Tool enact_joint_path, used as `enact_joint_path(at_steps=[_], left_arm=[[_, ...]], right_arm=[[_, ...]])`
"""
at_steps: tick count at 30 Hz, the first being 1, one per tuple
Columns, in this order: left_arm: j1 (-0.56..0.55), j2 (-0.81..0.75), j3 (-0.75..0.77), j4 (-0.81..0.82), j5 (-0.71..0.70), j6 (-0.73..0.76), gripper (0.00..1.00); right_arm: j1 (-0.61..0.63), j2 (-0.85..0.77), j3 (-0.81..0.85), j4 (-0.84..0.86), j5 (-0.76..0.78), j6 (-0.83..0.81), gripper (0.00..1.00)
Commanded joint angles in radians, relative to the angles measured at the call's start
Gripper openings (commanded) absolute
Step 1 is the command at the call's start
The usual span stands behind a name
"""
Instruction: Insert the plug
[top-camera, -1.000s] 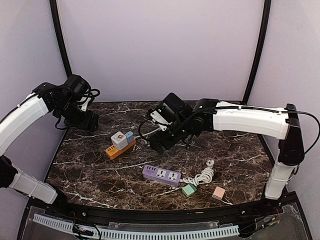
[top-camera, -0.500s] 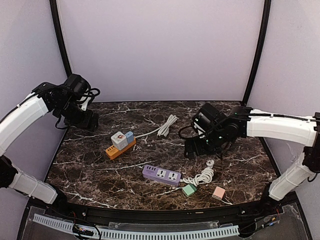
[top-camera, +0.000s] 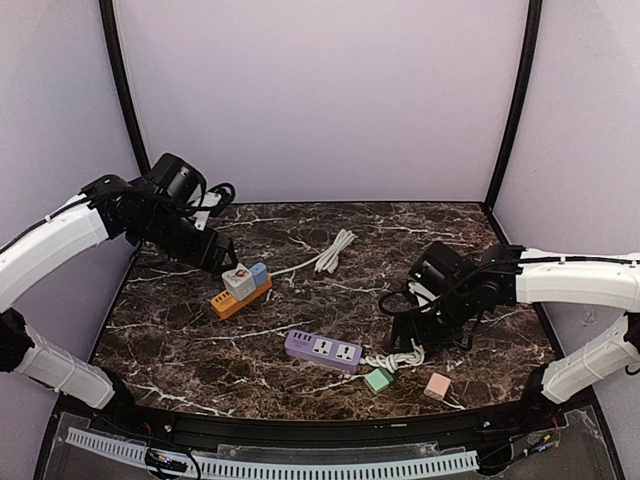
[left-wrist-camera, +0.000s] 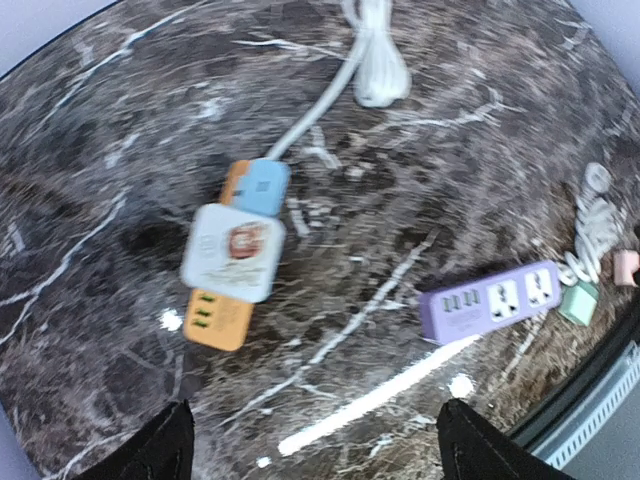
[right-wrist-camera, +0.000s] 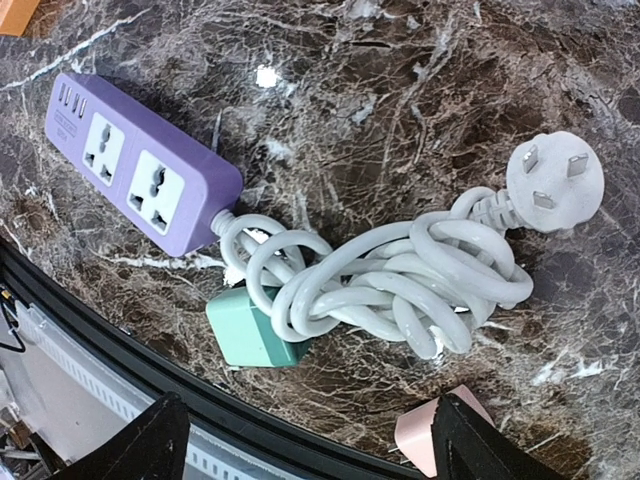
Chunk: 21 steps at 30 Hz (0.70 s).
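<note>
A purple power strip (top-camera: 323, 349) (right-wrist-camera: 140, 175) lies near the table's front edge. Its white cord (right-wrist-camera: 400, 280) is coiled to the right and ends in a white three-pin plug (right-wrist-camera: 555, 180) lying pins up. My right gripper (top-camera: 428, 330) (right-wrist-camera: 310, 450) hovers open above the coil, with nothing between its fingers. A green adapter (right-wrist-camera: 250, 335) lies partly under the coil and a pink adapter (right-wrist-camera: 430, 440) lies beside it. My left gripper (top-camera: 215, 255) (left-wrist-camera: 315, 455) is open above the table near an orange power strip (left-wrist-camera: 215, 320), which carries a white adapter (left-wrist-camera: 235, 250) and a blue one (left-wrist-camera: 263, 187).
The orange strip's white cord runs to a bundle (top-camera: 335, 250) at the back middle of the marble table (top-camera: 180, 340). The table's black front rim (right-wrist-camera: 120, 370) runs just below the green adapter. Black frame posts (top-camera: 120, 80) stand at the back corners.
My right arm has swung from the table's middle to the right and nearer, over the coiled cord. My left arm has moved right toward the orange strip.
</note>
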Motion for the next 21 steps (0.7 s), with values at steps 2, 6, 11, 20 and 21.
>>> enact_joint_path(at_steps=[2,6,11,20,21], left_arm=[[-0.172,-0.069,-0.131,0.245,0.082,0.044,0.85],[-0.290,-0.061,-0.227,0.429,0.061,0.022,0.85],[-0.451,-0.020,-0.335,0.697,0.016,0.052,0.85],[-0.649,0.203,-0.388,1.044,-0.049,0.198,0.85],[-0.660,0.244,-0.384,1.054,-0.054,0.199,0.85]], right_arm=[[0.007,-0.020,-0.004,0.040,0.001,0.024,0.82],[0.006,0.008,0.087,-0.030,0.129,0.034,0.82],[-0.024,0.007,0.192,-0.138,0.285,0.077,0.84],[-0.124,-0.036,0.282,-0.197,0.339,0.102,0.85],[-0.129,-0.044,0.284,-0.200,0.345,0.107,0.85]])
